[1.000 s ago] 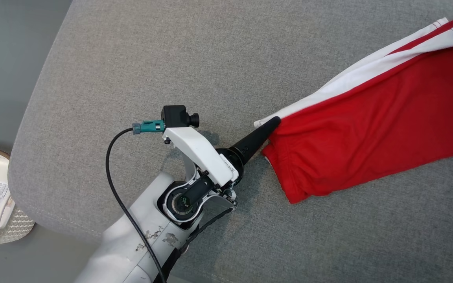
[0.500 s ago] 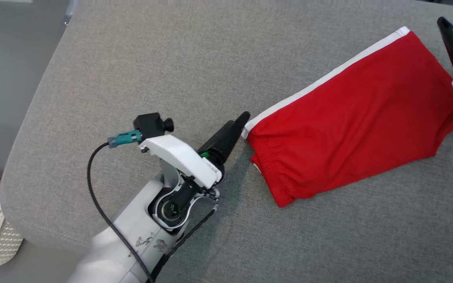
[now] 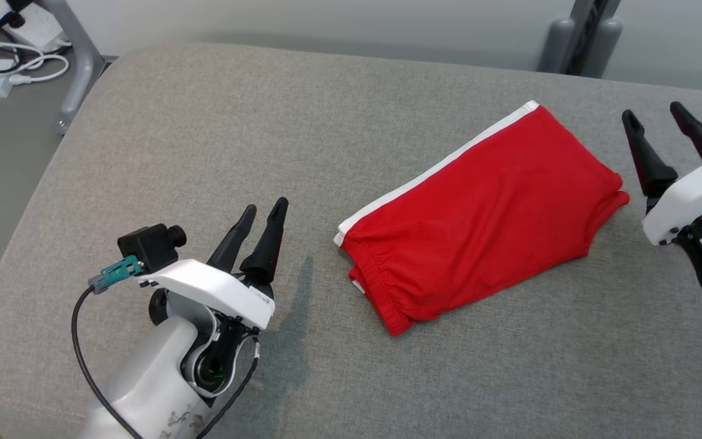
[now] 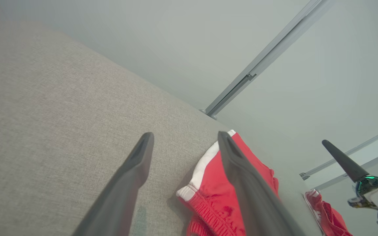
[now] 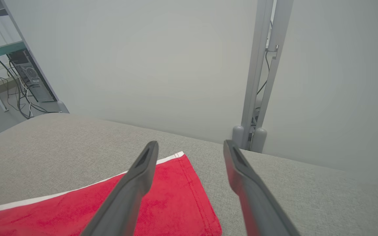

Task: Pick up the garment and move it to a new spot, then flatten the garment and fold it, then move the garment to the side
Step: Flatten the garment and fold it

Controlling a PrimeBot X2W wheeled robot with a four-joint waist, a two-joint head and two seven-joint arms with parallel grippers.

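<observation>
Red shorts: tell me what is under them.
The red shorts lie flat on the grey cushion, whose fabric shows all round them. The patch directly beneath is covered, so anything tucked under there cannot be seen.

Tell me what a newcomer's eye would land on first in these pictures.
The folded bright red fabric shorts with a white side stripe stand out first, lying flat right of centre on the grey woven upholstered surface. Next come the dark-fingered left gripper, off the waistband end, and the right gripper, past the leg end. Both are open and clear of the cloth.
</observation>
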